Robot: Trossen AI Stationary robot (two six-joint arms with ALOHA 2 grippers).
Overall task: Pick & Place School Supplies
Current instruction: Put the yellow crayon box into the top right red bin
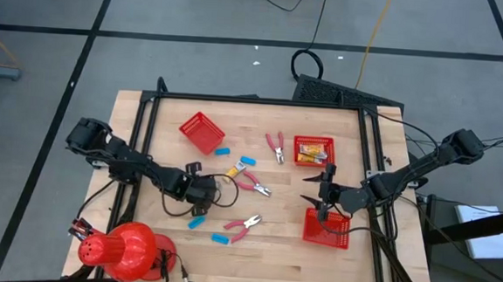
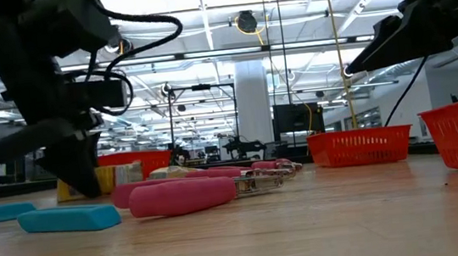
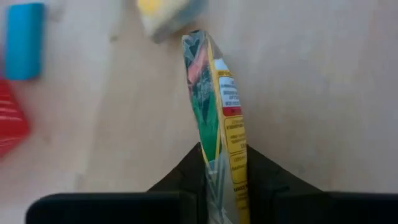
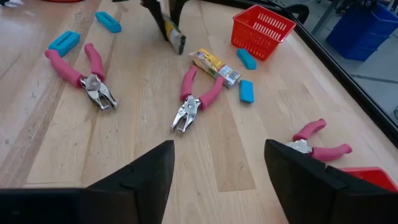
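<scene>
My left gripper (image 1: 203, 193) is left of the table's middle, shut on a yellow-and-white packet (image 3: 214, 93). It also shows in the right wrist view (image 4: 169, 25). A second packet (image 4: 214, 65) lies flat by a pair of red-handled pliers (image 4: 196, 96). Two more pliers (image 1: 275, 146) (image 1: 244, 225) and several light-blue erasers (image 1: 197, 222) (image 1: 220, 239) (image 1: 223, 151) lie flat on the wood. My right gripper (image 4: 217, 149) is open and empty, above the near right red basket (image 1: 327, 229). My left gripper pinches one end of the packet (image 3: 233, 143) between its two fingers, pressing on its two flat faces. The fingers come from above, pointing down. The packet stands on edge and reaches forward past the fingers. I cannot tell whether its free end (image 4: 178, 43) touches the table.
A tilted red basket (image 1: 202, 131) stands at the far left. Another red basket (image 1: 313, 150) at the far right holds yellow packets. A red domed object (image 1: 122, 251) sits at the near left corner. Bare wood lies along the near edge (image 1: 261, 268).
</scene>
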